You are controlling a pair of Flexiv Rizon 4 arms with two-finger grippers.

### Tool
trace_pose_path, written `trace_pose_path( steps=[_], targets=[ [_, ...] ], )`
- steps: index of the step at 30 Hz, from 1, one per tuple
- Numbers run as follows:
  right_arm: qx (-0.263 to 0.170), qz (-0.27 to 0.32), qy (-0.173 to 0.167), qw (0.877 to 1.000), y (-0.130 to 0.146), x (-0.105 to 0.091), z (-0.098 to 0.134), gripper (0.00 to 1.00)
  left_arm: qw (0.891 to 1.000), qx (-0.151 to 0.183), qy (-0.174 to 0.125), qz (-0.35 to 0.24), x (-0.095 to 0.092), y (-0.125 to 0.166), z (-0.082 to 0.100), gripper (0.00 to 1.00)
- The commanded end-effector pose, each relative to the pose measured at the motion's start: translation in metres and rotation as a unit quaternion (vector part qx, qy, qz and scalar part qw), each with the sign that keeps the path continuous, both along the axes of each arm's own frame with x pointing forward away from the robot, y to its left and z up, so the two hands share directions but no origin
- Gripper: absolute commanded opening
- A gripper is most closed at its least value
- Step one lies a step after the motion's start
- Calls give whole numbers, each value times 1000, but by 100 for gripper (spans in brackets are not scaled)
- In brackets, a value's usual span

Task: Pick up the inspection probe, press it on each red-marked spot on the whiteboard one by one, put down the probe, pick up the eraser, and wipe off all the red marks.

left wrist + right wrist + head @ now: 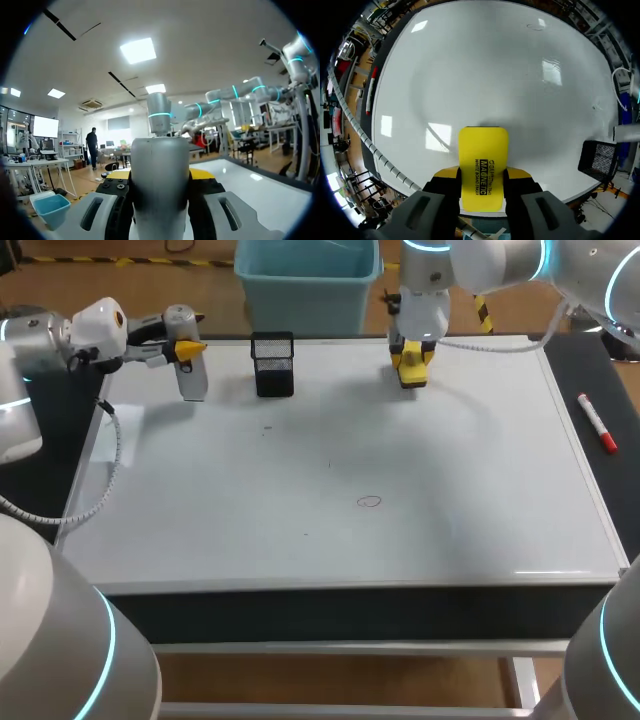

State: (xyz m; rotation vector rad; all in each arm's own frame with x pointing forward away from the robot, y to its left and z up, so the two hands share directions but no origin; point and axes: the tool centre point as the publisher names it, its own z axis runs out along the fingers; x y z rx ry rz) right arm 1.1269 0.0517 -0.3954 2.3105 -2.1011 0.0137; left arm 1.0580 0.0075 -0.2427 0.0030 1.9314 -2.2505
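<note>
The whiteboard (420,470) lies wide and open ahead of my right claw (482,176), which is clamped on the yellow eraser (483,157) at the board's far edge. Black print runs along the eraser's face. A black mesh cup (599,159) stands beside it. My left claw (160,176) pinches the grey probe (160,162) from both sides, near the board's far left corner. A faint ring mark (369,502) sits well ahead of the eraser.

We are in a robotics lab: our left arm (35,345) and right arm (500,265) flank a whiteboard (330,540) lying flat on the bench (300,608), mesh holder (273,365) at eleven o'clock, red marker (597,423) at three.
</note>
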Motion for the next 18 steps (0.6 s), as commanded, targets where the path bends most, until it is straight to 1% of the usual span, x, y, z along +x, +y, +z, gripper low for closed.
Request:
trace_pose_path(
  steps=[1,5,8,9,12,18],
  targets=[
    [-3,-4,-28,1000,18,-36,15,0,1000,-1,-1,-2,2,0,0,0],
    [13,-11,-41,999,37,-67,21,0,1000,-1,-1,-2,2,0,0,0],
    [23,-27,-43,998,49,-96,25,0,1000,-1,-1,-2,2,0,0,0],
    [32,-31,-41,998,53,-105,26,0,1000,-1,-1,-2,2,0,0,0],
    [37,-36,-38,998,64,-138,28,0,1000,-1,-1,-2,2,0,0,0],
    [36,-33,-19,999,85,-201,33,0,1000,-1,-1,-2,2,0,0,0]
  ],
)
